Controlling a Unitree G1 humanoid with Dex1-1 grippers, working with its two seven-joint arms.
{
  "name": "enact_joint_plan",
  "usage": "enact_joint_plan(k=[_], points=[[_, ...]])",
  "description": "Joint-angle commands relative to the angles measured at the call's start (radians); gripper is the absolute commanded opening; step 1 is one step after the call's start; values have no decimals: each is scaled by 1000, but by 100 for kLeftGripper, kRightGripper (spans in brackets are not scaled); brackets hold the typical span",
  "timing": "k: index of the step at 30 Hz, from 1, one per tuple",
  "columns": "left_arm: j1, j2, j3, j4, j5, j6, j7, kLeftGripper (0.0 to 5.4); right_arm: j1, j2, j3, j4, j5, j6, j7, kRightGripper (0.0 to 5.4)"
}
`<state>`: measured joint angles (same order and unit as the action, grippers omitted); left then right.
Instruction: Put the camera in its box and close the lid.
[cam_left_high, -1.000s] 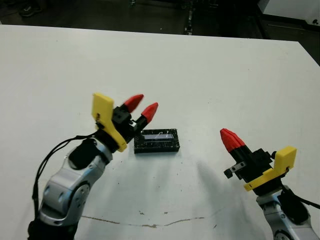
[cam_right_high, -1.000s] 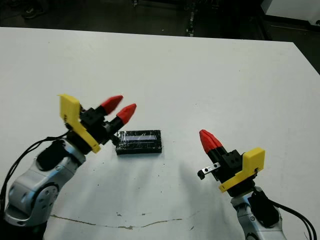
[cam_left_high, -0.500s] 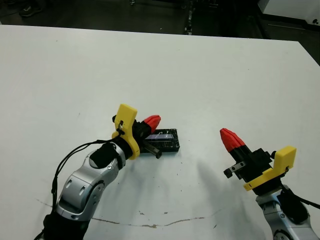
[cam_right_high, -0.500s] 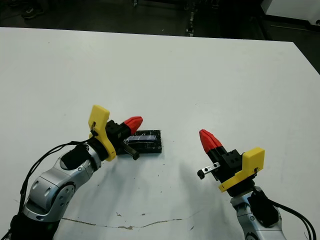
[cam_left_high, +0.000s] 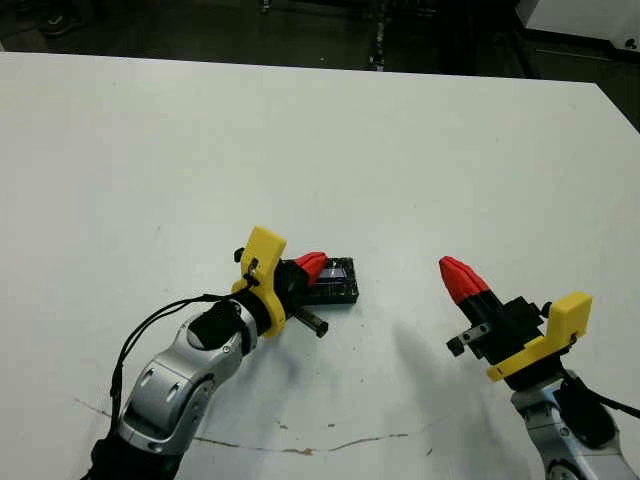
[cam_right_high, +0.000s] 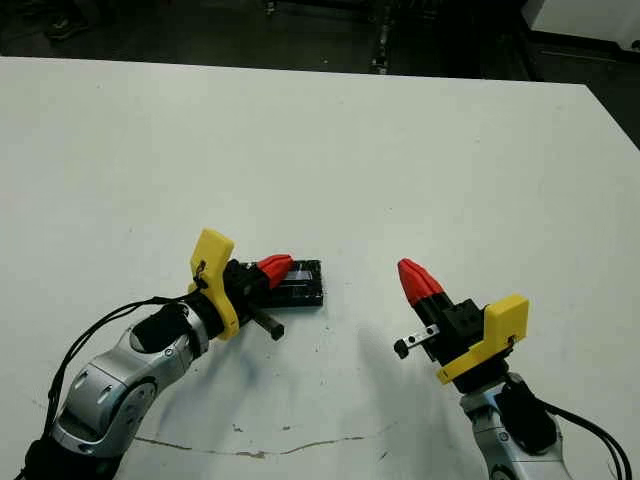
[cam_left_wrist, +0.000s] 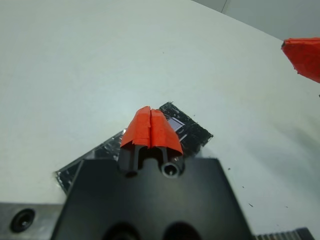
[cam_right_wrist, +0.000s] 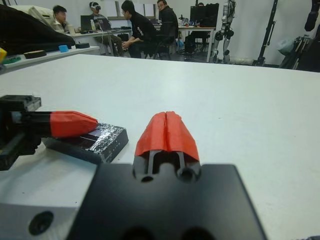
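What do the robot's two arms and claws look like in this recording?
Both arms are silver-grey metal with black joints and thin black cables looping along them. Each ends in a black body carrying a bright yellow bracket, from which two red-tipped tapered fingers rise. A short black cylindrical stub sticks out beside the left claw; the right claw has a small black lever at its side.

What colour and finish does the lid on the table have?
Glossy black with crinkly silvery reflections; the lid shows this best in the right wrist view.
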<state>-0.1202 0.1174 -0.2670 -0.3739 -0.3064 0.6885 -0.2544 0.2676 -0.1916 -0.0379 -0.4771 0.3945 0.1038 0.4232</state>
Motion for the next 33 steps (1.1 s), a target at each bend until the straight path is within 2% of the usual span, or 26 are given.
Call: enact_joint_plan(k=[1, 6, 9, 12, 16, 21, 23, 26, 33], points=[[26, 11, -4, 19, 10, 62, 11, 1, 3, -7, -5, 10, -1, -13, 2, 0], [8, 24, -2, 54, 29, 32, -1, 1, 5, -3, -4, 6, 7, -2, -6, 0], [9, 16, 23, 49, 13, 35, 3, 1, 5, -2, -3, 7, 7, -4, -7, 0], [16, 8, 67, -7, -16, 47, 14, 1, 5, -2, -4, 12, 5, -14, -3, 0], [32, 7, 133, -77, -16, -8, 34, 1, 3, 0, -3, 9, 7, -9, -6, 0], [70, 8, 246, -93, -16, -205, 20, 1, -19, 9, -7, 19, 5, -32, -6, 0], [89, -3, 294, -100, -36, -276, 16, 1, -32, 18, -11, 23, 19, -31, -10, 0], [112, -10, 353, -99, -57, -382, 7, 1, -48, 26, -13, 12, -2, -21, -46, 0], [165, -22, 411, -10, 85, -707, 65, 1, -88, 36, -14, 13, 3, -8, -77, 0]])
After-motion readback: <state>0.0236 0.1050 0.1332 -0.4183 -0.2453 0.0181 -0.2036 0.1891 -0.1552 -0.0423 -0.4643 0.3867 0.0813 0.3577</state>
